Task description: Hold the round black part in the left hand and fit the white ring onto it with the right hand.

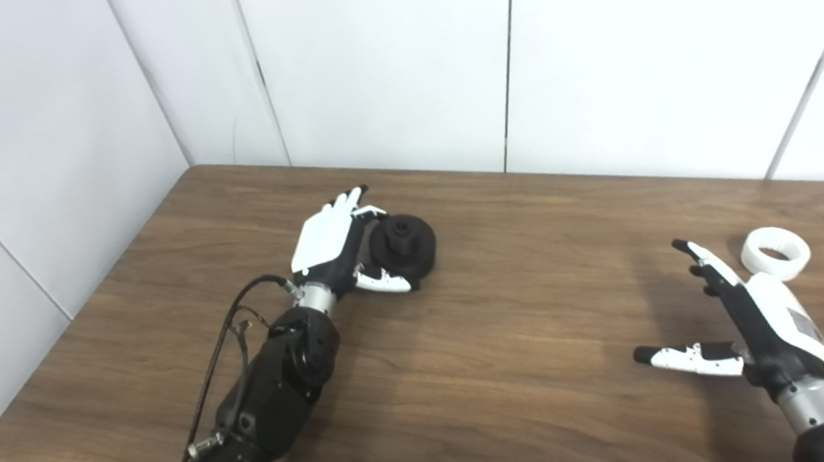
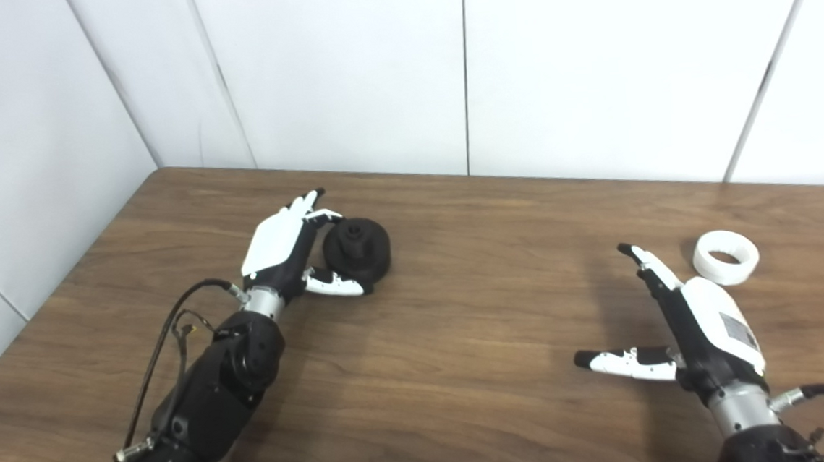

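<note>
The left hand (image 1: 340, 247) is open wide beside the round black part (image 1: 404, 247) to grab it, while the right hand (image 1: 755, 316), wide and empty, waits near the white ring (image 1: 775, 253) on the worktop (image 1: 521, 339).

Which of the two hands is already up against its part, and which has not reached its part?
The left hand is: its fingers and thumb bracket the round black part on the table. The right hand is open, short of the white ring, not touching it.
</note>
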Available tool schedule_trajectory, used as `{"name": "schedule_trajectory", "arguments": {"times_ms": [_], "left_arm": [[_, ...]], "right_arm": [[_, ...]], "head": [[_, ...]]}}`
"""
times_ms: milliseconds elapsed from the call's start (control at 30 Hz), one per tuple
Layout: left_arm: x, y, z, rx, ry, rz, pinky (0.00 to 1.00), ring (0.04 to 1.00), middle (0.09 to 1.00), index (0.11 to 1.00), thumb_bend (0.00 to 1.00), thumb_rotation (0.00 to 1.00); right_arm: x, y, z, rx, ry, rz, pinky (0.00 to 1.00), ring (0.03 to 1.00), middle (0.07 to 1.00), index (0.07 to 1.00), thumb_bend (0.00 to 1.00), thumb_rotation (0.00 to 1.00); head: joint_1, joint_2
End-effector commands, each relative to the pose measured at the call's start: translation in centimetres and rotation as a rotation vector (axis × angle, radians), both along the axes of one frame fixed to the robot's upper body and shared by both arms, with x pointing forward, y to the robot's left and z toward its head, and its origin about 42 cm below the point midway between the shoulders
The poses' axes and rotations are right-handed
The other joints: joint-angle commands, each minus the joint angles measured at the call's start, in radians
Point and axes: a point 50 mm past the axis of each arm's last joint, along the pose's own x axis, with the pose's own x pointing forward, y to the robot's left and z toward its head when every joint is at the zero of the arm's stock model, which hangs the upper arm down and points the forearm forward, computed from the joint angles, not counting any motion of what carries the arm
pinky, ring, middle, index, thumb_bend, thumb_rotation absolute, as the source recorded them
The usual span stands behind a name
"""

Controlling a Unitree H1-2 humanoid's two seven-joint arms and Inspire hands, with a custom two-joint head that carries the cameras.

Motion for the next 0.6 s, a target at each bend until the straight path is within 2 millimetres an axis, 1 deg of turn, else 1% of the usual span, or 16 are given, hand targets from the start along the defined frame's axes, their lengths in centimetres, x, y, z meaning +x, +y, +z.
{"name": "schedule_trajectory", "arguments": {"times_ms": [0, 233, 333, 400, 567], "left_arm": [[-0.9, -2.4, -0.9, -0.012, 0.063, -0.109, 1.00, 1.000, 1.000, 0.589, 0.92, 0.31], [-2.3, -4.1, 0.1, -0.048, 0.096, -0.205, 1.00, 1.000, 1.000, 0.593, 0.93, 0.31], [-3.4, -5.1, 0.4, -0.054, 0.092, -0.272, 1.00, 1.000, 1.000, 0.599, 0.94, 0.31], [-4.2, -6.0, 0.6, -0.051, 0.088, -0.312, 1.00, 1.000, 1.000, 0.603, 0.95, 0.34], [-5.8, -7.4, 0.8, -0.074, 0.084, -0.378, 1.00, 1.000, 1.000, 0.604, 0.98, 0.35]], "right_arm": [[0.7, 0.5, 2.5, 0.005, -0.091, 0.009, 0.80, 0.881, 0.943, 0.938, 0.92, 0.44], [0.6, 0.8, 2.8, 0.011, -0.102, 0.006, 0.81, 0.891, 0.953, 0.941, 0.91, 0.45], [0.6, 0.8, 3.0, 0.010, -0.108, 0.002, 0.80, 0.888, 0.951, 0.938, 0.92, 0.45], [0.6, 0.9, 3.1, 0.011, -0.113, -0.003, 0.80, 0.885, 0.948, 0.936, 0.92, 0.46], [0.7, 1.2, 3.5, 0.012, -0.115, -0.007, 0.82, 0.890, 0.954, 0.941, 0.92, 0.47]], "head": [[-0.010, 0.005], [-0.055, 0.019], [-0.079, 0.027], [-0.097, 0.033], [-0.136, 0.044]]}}
